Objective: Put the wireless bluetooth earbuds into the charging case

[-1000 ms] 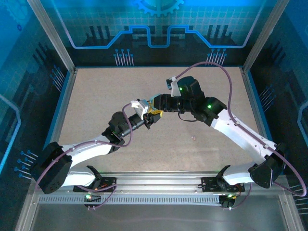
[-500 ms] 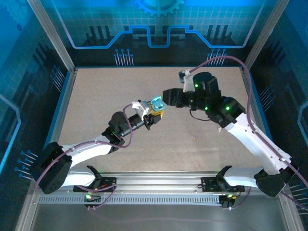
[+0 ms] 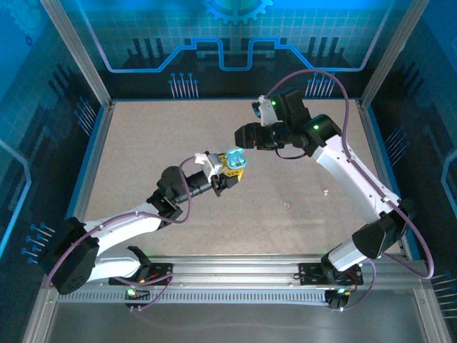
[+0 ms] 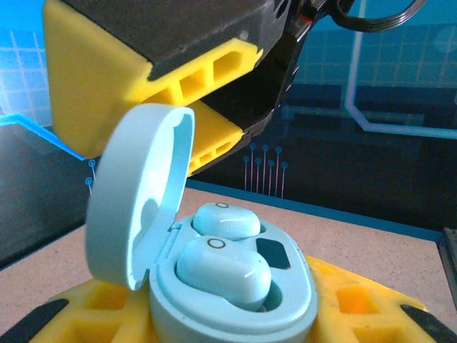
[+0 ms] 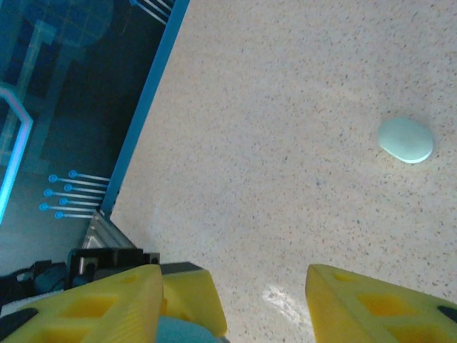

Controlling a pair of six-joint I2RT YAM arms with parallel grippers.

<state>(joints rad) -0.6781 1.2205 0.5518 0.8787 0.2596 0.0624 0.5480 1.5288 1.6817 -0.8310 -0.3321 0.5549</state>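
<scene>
My left gripper (image 3: 230,166) is shut on a pale blue charging case (image 3: 233,157), held up over the middle of the table. In the left wrist view the case (image 4: 285,318) sits between my yellow fingers (image 4: 350,300), its lid (image 4: 139,200) hinged open to the left. Two pale blue earbuds lie side by side in its wells, one near (image 4: 223,268), one far (image 4: 227,220). My right gripper (image 3: 243,136) hangs just beyond and above the case, apart from it; its fingers (image 4: 107,78) loom over the lid. It stands open (image 5: 243,314) with nothing between the fingers.
A small pale blue oval piece (image 5: 405,139) lies loose on the table. Two tiny pinkish bits (image 3: 288,204) (image 3: 327,191) lie on the right half of the table. A blue rim (image 5: 143,121) edges the table.
My right gripper has let go at the case, opened and pulled back up and to the right. The left gripper still holds the case in nearly the same place.
</scene>
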